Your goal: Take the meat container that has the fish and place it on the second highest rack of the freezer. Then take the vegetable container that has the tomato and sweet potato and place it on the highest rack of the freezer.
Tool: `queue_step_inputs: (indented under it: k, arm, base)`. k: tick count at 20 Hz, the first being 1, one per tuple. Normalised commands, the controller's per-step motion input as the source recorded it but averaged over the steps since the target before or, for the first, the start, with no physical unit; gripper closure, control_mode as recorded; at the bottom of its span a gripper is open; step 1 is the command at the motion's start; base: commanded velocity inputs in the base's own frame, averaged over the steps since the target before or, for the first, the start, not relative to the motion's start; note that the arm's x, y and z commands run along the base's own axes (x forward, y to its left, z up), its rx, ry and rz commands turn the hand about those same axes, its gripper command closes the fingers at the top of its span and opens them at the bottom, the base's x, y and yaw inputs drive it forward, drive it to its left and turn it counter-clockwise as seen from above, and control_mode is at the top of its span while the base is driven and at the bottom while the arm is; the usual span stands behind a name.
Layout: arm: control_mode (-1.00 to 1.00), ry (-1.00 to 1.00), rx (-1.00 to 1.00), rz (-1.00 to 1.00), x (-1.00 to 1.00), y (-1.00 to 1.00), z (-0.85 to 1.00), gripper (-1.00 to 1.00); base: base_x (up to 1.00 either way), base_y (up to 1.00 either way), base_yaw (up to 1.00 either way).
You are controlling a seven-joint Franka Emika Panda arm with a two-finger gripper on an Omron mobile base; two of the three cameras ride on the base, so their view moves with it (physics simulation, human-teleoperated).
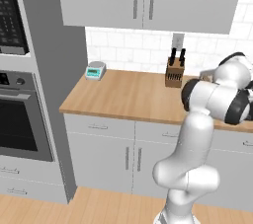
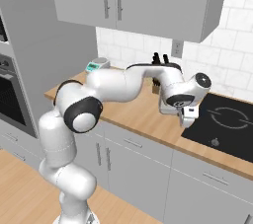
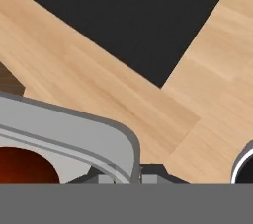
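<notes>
Hand view puts the gripper (image 3: 140, 173) at the rounded corner of a grey vegetable container (image 3: 74, 129). The jaws are pressed together right where the rim passes between the tips, so you appear to be pinching the thin rim rather than cradling the tray. A dark red rounded thing (image 3: 22, 166) lies inside near that corner. It is most likely the tomato, though it is cut off by the frame edge and you cannot be sure. The container hangs over the wooden counter (image 3: 99, 90), just beside the corner of the black cooktop (image 3: 123, 20). In the right base view the gripper (image 2: 189, 115) points down at the seam between wood and cooktop (image 2: 222, 119), with the arm stretched well out to the side. A rim pinch at one corner will let the tray sag and swing, so keep the wrist level and move slowly, or the loose produce may roll toward the low side. Raise it straight up before you turn, because a dark round thing (image 3: 244, 166) sits close at the edge of the hand view and the knife block (image 1: 174, 72) stands behind the arm. Fold the arm closer to the base before driving toward the freezer, and bring the tray in flat above the highest rack.
</notes>
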Motion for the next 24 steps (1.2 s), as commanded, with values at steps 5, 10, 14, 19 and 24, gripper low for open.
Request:
queue_step_inputs:
  k: [5,10,14,19,24]
  arm:
    - [-1.0,-0.04,0.0,0.19,-0.48,0.66,0.14,1.0]
    - [-1.0,-0.07,-0.01,0.22,-0.49,0.81,0.24,1.0]
    - [-1.0,-0.1,-0.08,0.29,-0.62,0.81,0.44,1.0]
    - [-1.0,-0.08,-0.11,0.31,-0.64,0.72,0.63,1.0]
    - [-1.0,-0.06,-0.09,0.12,-0.41,0.69,0.73,1.0]
  base:
    - [0.0,0.0,0.0]
    - [0.0,0.0,0.0]
    - [0.0,0.0,0.0]
    - [0.0,0.0,0.0]
    - [0.0,0.0,0.0]
